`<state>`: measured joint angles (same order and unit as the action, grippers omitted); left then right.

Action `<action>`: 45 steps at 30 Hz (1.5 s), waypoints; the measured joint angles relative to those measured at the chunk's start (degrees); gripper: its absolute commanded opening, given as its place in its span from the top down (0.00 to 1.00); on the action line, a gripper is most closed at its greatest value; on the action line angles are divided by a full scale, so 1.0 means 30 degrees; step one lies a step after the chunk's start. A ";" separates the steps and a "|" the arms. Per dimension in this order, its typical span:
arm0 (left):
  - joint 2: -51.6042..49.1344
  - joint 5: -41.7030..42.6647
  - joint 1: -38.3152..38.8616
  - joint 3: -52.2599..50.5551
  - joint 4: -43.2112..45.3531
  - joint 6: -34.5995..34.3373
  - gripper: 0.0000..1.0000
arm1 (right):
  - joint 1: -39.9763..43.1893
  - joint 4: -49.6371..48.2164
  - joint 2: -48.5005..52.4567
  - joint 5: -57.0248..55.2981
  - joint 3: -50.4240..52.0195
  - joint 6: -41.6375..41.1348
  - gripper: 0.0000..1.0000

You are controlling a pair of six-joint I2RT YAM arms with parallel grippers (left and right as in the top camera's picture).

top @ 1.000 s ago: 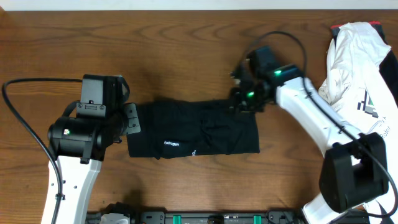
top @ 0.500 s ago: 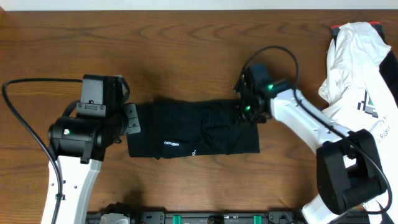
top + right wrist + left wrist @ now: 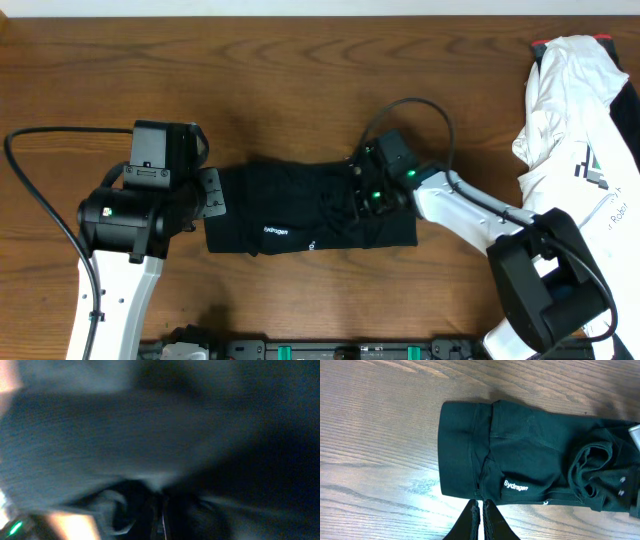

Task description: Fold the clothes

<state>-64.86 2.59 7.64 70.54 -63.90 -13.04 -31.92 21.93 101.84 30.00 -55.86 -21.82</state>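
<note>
Wood of the brown surface (image 3: 300, 60) ran across the whole overhead view, its near edge cut off behind dark rig hardware. Next in bulk, the left arm (image 3: 130, 215) and the right arm (image 3: 470, 205) reached in from the bottom, both bases cropped by the frame. Between them the black T-shirt (image 3: 300, 215) lay as a flattened band near the middle of the surface, its sleeves and neck impossible to make out in the dark folds. A white garment (image 3: 570, 100) sat heaped at the far right, well apart from the shirt and running off the edge, with its printed logo only partly visible. The left fingers (image 3: 481, 506) were pressed together, empty, well above the shirt's left end; the tips did not touch the cloth. The right fingers (image 3: 358, 200) were nearly shut, still moving down to a puckered bunch of the shirt's fabric toward its right half; from the right wrist almost everything was blurred dark cloth, and from the left wrist only a sliver of that arm showed at the frame edge. Small white lettering (image 3: 516, 486) sat near the shirt's front edge, reading "hydrogen".
</note>
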 measured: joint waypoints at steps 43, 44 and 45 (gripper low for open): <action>0.0000 -0.0510 0.0000 0.0000 -0.0073 0.0153 0.76 | 0.0947 0.1290 0.0925 0.6324 -0.0029 0.4189 0.99; 0.0000 -0.0510 0.0000 0.0000 -0.0073 0.0153 0.76 | 0.0758 0.1348 0.0925 0.6827 -0.0029 0.4415 0.99; 0.0000 -0.0503 0.0000 0.0000 -0.0073 0.0153 0.76 | 0.0372 0.1413 0.0925 0.7242 -0.0029 0.4590 0.99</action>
<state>-64.86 1.08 7.64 70.54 -64.12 -12.58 -30.81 26.17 104.62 51.72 -55.94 -8.05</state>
